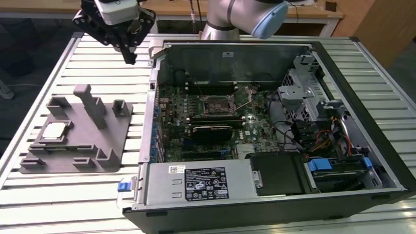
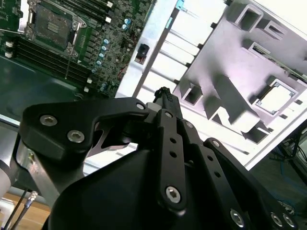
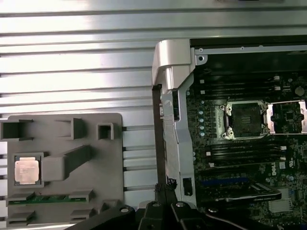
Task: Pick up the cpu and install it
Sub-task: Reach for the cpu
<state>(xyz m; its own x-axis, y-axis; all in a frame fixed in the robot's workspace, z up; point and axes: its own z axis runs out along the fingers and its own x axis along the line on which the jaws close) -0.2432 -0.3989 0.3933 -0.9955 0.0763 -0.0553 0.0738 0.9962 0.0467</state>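
A robotics lab or workshop: slatted metal bench (image 1: 65, 195), opened computer case (image 1: 234, 58) (motherboard (image 1: 260, 127) exposed), wooden desks (image 1: 309, 12) behind.

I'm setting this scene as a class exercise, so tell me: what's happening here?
A single robot arm's gripper hangs shut and empty above the slatted table, between a grey fixture and an open computer case. The cpu lies in the fixture, not yet picked up. The motherboard socket stands open and empty.

Grey fixture (image 1: 114, 134) on slatted table (image 1: 78, 200), open computer case (image 1: 260, 61) beside it
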